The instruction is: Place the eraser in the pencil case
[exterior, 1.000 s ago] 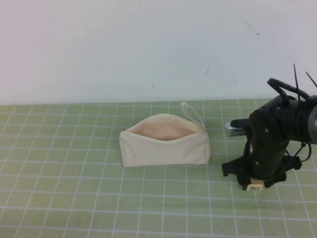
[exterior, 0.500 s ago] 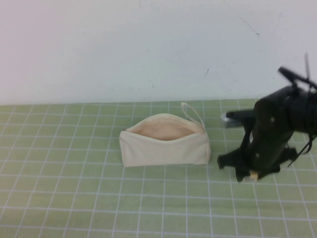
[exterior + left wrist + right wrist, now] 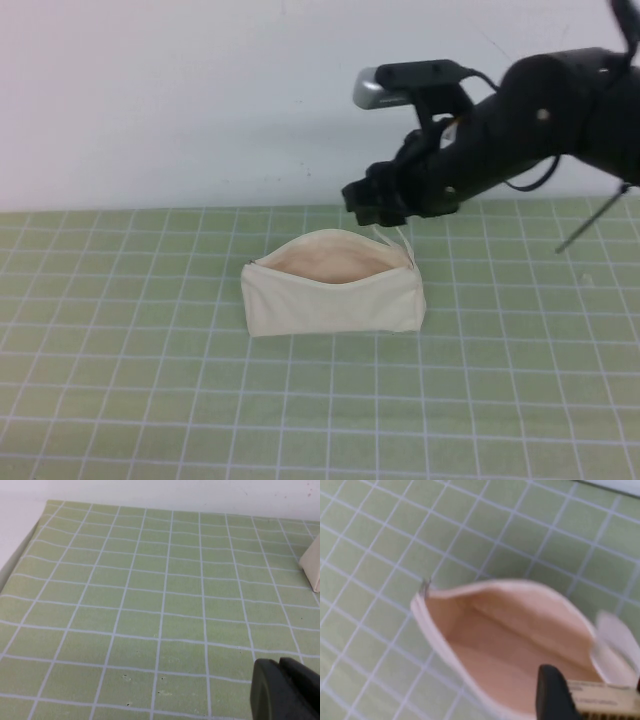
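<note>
1. The right claw point(image 3: 378, 203) is gripping the eraser point(image 3: 600, 696) tightly and hanging in the air above the pencil case point(image 3: 333, 285).
2. The pencil case is sitting on the green worktop point(image 3: 150, 400) with its mouth gaping up.
3. Next, I think, the claw needs lowering over the mouth, then letting go.
4. The left claw point(image 3: 285, 690) is held well above the worktop; it is fully shut.

eraser point(image 3: 600, 696) half cut off, left gripper point(image 3: 287, 690) too

Right arm point(image 3: 540, 120): glossy black casing, silver-capped wrist camera point(image 3: 405, 80), thin black cables.
</note>
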Available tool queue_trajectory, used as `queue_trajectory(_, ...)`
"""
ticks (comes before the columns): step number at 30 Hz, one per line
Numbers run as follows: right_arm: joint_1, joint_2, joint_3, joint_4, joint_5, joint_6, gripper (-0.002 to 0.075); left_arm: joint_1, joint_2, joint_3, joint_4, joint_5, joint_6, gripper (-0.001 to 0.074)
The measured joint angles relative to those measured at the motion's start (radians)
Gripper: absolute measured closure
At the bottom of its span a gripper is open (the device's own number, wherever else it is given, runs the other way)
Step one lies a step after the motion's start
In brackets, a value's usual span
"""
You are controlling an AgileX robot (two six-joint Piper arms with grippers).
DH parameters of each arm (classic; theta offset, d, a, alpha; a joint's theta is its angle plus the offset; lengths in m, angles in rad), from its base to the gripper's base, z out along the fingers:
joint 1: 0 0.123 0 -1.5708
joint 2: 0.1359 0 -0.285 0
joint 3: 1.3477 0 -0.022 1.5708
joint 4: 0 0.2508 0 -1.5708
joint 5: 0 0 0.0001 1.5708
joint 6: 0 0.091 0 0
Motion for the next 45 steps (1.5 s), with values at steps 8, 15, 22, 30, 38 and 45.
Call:
queue_trajectory(8,0.000,0.224,-0.197,0.044,0.006,-0.026,0.0415,0.000,0.000,0.000,0.000,0.000,0.000,0.0739)
queue_trajectory(15,0.000,0.242,-0.219,0.072,0.070,-0.026,0.0304,0.000,0.000,0.000,0.000,0.000,0.000,0.0739)
queue_trajectory(22,0.000,0.171,-0.219,0.076,0.102,-0.026,0.0410,0.000,0.000,0.000,0.000,0.000,0.000,0.0739)
queue_trajectory(30,0.000,-0.064,-0.162,0.078,0.109,-0.065,0.0699,0.000,0.000,0.000,0.000,0.000,0.000,0.0739)
queue_trajectory(38,0.006,-0.491,0.268,0.060,-0.073,-0.141,0.0726,0.000,0.000,0.000,0.000,0.000,0.000,0.0739)
queue_trajectory(45,0.011,-0.861,0.591,0.048,-0.135,-0.222,0.0727,0.000,0.000,0.000,0.000,0.000,0.000,0.0739)
